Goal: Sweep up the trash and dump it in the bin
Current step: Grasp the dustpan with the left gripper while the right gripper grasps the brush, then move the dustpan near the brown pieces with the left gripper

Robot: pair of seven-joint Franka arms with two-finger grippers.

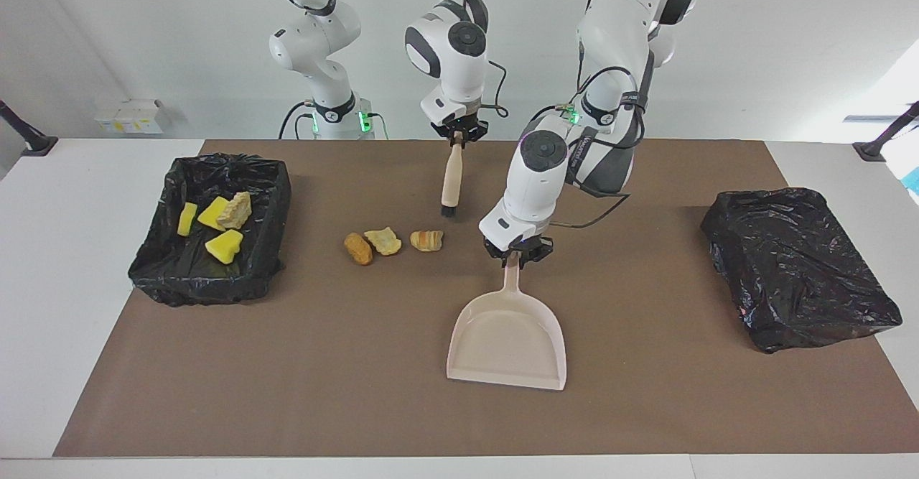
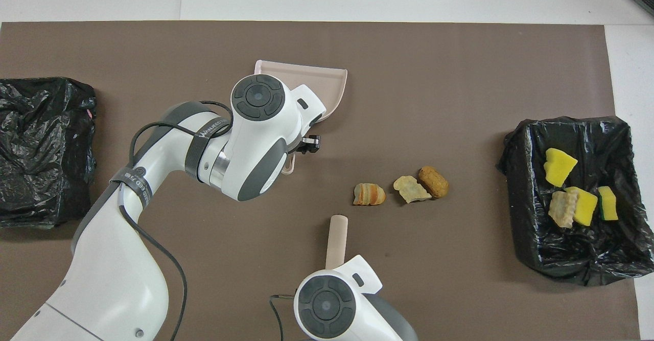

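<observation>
Three pieces of trash lie in a row on the brown mat: a brown one (image 1: 357, 248) (image 2: 434, 181), a tan one (image 1: 383, 240) (image 2: 411, 189) and an orange striped one (image 1: 426, 240) (image 2: 369, 194). More trash, yellow chunks (image 1: 224, 245) (image 2: 559, 166) and a tan piece (image 1: 235, 210), sits in the black-lined bin (image 1: 208, 281) (image 2: 562, 267). My left gripper (image 1: 515, 255) is shut on the handle of the beige dustpan (image 1: 506, 342) (image 2: 327, 83), which lies flat on the mat. My right gripper (image 1: 458, 131) is shut on the brush (image 1: 451, 177) (image 2: 336, 236), which hangs bristles down over the mat beside the loose trash.
A second black-bagged bin (image 1: 797, 271) (image 2: 41, 146) stands at the left arm's end of the table. The brown mat (image 1: 323, 393) covers most of the white table. The left arm's wrist hides part of the dustpan in the overhead view.
</observation>
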